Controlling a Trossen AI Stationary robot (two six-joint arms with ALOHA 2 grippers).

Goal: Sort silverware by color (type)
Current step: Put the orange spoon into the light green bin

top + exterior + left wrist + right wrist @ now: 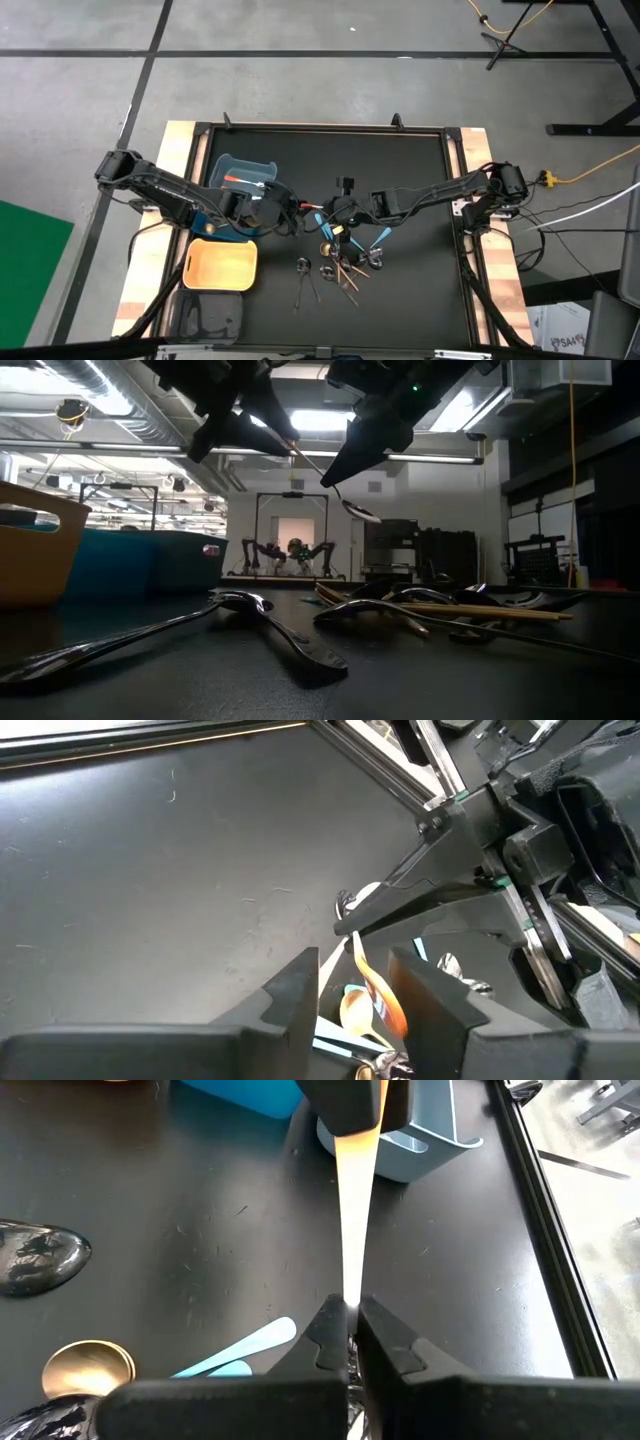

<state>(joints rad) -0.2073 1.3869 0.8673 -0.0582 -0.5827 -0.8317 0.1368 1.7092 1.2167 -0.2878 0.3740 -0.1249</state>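
An orange-handled spoon (pixel 320 475) with a silver head hangs in the air between both grippers over the table's middle. My right gripper (pixel 352 1325) is shut on it. My left gripper (pixel 355 985) is open; its fingers stand on either side of the handle's free end (pixel 378 992). Whether they touch it I cannot tell. Below lies a pile of silverware (pixel 340 265): black spoons (pixel 250 615), gold pieces (pixel 88 1368) and light blue pieces (pixel 240 1348). One orange-handled piece (pixel 245 180) lies in the light blue bin (pixel 232 165). My right gripper pinches the spoon between its two fingers at the neck (pixel 350 1292), where the orange handle meets the silver head. In the low view the fingers (pixel 345 460) slant down onto it from above. The spoon is lifted clear and tilted, its head (pixel 360 510) lowest.
On the table's left stand a light blue bin, a darker blue bin (pixel 210 222), a yellow bin (pixel 220 265) and a grey bin (pixel 210 315). A raised frame (pixel 455 200) rims the black mat. Bare mat (pixel 410 300) lies to the right of the pile.
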